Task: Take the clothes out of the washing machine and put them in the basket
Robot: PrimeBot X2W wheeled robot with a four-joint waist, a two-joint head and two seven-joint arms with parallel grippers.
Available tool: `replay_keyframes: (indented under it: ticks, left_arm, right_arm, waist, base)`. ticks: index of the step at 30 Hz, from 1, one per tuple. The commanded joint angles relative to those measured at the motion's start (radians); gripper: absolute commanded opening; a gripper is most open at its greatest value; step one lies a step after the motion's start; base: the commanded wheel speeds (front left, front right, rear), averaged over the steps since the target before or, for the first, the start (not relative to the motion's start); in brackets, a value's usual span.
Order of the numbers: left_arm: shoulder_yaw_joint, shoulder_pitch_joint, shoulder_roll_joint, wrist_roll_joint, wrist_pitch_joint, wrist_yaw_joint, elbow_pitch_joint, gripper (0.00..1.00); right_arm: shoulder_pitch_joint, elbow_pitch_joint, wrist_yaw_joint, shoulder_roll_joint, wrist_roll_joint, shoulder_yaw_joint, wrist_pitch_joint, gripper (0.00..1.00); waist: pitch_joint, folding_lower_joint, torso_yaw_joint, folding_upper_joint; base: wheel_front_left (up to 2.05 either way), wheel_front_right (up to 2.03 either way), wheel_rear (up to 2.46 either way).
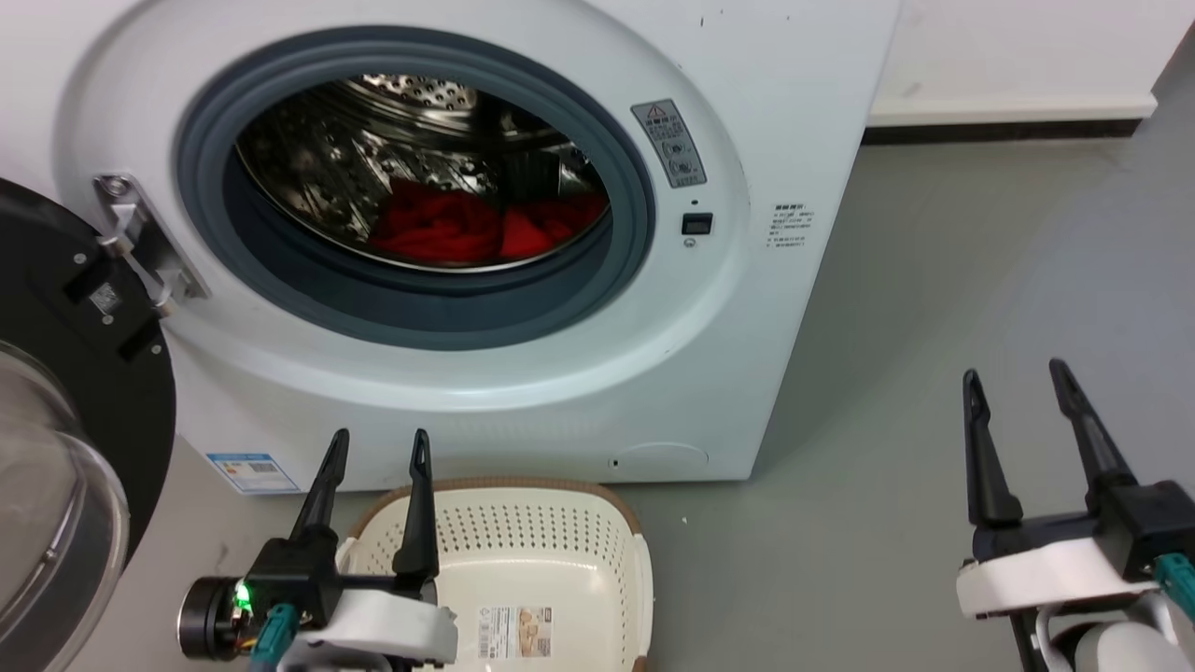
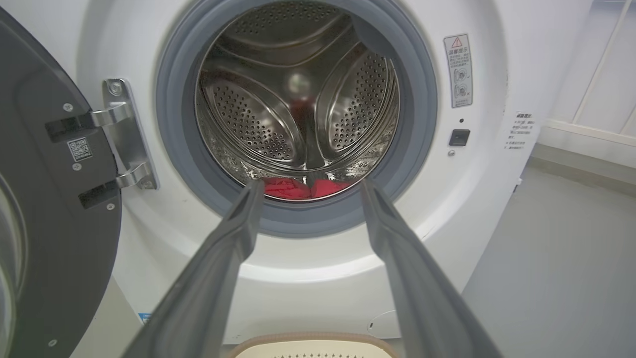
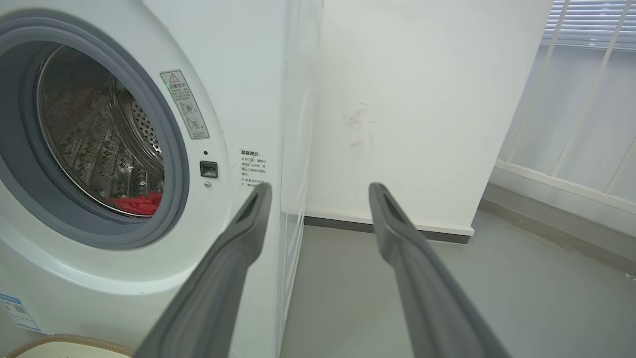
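Note:
The white washing machine (image 1: 747,308) stands with its door swung open to the left. Red clothes (image 1: 467,229) lie at the bottom of the steel drum (image 1: 373,149), also seen as red clothes (image 2: 303,188) and red clothes (image 3: 139,204). The cream basket (image 1: 551,560) sits on the floor right in front of the machine, with only a paper label on its bottom. My left gripper (image 1: 378,446) is open over the basket's left side, pointing at the porthole. My right gripper (image 1: 1016,373) is open over the floor to the machine's right, holding nothing.
The black-rimmed glass door (image 1: 65,467) hangs open at the left on a metal hinge (image 1: 140,238). Grey floor (image 1: 934,299) stretches to the right, up to a white wall with a dark skirting (image 1: 1008,126). A railing (image 3: 571,139) stands further right.

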Motion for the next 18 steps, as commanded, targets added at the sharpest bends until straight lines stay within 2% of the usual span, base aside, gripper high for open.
replay_keyframes:
  ticks: [1,5,8,13,18]
  left_arm:
    - [0.006,-0.024,-0.002,-0.002,-0.003,-0.008,0.015,1.0]
    - [0.022,-0.089,0.001,0.02,-0.003,-0.038,0.067,1.0]
    - [0.043,-0.155,0.025,0.034,-0.003,-0.06,0.104,1.0]
    - [0.082,-0.312,0.08,0.035,-0.003,-0.089,0.164,1.0]
    - [0.101,-0.54,0.168,0.014,0.012,-0.114,0.368,1.0]
  right_arm:
    - [-0.021,-0.01,-0.001,0.001,0.004,0.0,-0.002,1.0]
    - [-0.052,-0.034,-0.001,0.001,0.016,-0.005,-0.002,1.0]
    - [-0.086,-0.054,-0.001,0.001,0.024,-0.001,-0.002,1.0]
    - [-0.143,-0.079,-0.001,0.001,0.043,-0.007,-0.002,1.0]
    - [-0.189,-0.096,-0.001,0.002,0.05,0.006,-0.002,1.0]
  waist:
    - [0.027,0.0,-0.008,0.0]
    - [0.096,0.0,-0.023,0.0]
    - [0.164,0.0,-0.044,0.0]
    - [0.279,0.0,-0.079,0.0]
    - [0.385,0.0,-0.111,0.0]
  base:
    - [0.0,0.0,0.0]
    - [0.0,0.0,0.0]
    - [0.0,0.0,0.0]
    - [0.0,0.0,0.0]
    - [0.0,0.0,0.0]
